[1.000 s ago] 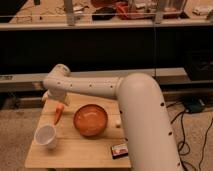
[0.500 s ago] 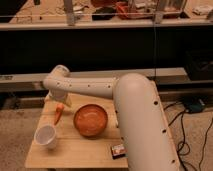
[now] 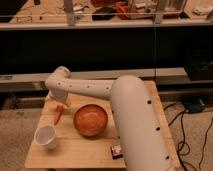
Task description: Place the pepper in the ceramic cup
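On the table (image 3: 75, 150) the pincer (image 3: 62, 103) is kept over the unmoved pepper (image 3: 58, 116), left of the bowl (image 3: 90, 120); it is open.

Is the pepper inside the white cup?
No, the pepper is outside the ceramic cup, beside the orange bowl on the table, right under the gripper.

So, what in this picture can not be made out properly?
1. Gripper, camera view: it is at the back left of the table, just above the pepper. The wrist of the arm partly covers it, so contact with the pepper is unclear.
2. Pepper's top end, camera view: hidden under the gripper.
3. Small dark box, camera view: too small to identify, partly behind the arm.
4. Table's right side, camera view: hidden by the arm.
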You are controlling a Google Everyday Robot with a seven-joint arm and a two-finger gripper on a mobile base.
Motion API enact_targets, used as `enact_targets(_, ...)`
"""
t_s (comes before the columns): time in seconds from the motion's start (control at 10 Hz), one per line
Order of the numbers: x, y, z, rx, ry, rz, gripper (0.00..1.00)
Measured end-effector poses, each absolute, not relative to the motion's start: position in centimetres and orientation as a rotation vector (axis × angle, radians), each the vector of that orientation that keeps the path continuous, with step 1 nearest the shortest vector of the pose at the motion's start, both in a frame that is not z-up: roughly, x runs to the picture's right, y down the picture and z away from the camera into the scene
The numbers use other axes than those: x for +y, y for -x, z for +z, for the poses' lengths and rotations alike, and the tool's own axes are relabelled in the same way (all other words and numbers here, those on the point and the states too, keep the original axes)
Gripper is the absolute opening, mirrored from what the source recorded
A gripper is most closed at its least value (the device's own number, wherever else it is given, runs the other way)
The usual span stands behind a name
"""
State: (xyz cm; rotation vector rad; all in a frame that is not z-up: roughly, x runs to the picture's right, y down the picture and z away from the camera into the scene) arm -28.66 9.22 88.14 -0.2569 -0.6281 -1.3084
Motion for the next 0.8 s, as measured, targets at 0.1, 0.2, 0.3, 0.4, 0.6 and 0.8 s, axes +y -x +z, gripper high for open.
enact_targets(0.1,9.3,28.7,88.3,-0.631,0.264,-1.303,0.8)
enact_targets(0.2,9.8,28.6,88.7,-0.633,0.277,-1.295,0.8)
enact_targets(0.3,10.5,28.7,89.1,-0.636,0.289,-1.291,0.8)
enact_targets(0.4,11.2,28.8,89.3,-0.642,0.301,-1.288,0.8)
enact_targets(0.6,12.0,29.3,89.1,-0.655,0.326,-1.287,0.8)
enact_targets(0.8,12.2,29.3,89.2,-0.659,0.338,-1.287,0.8)
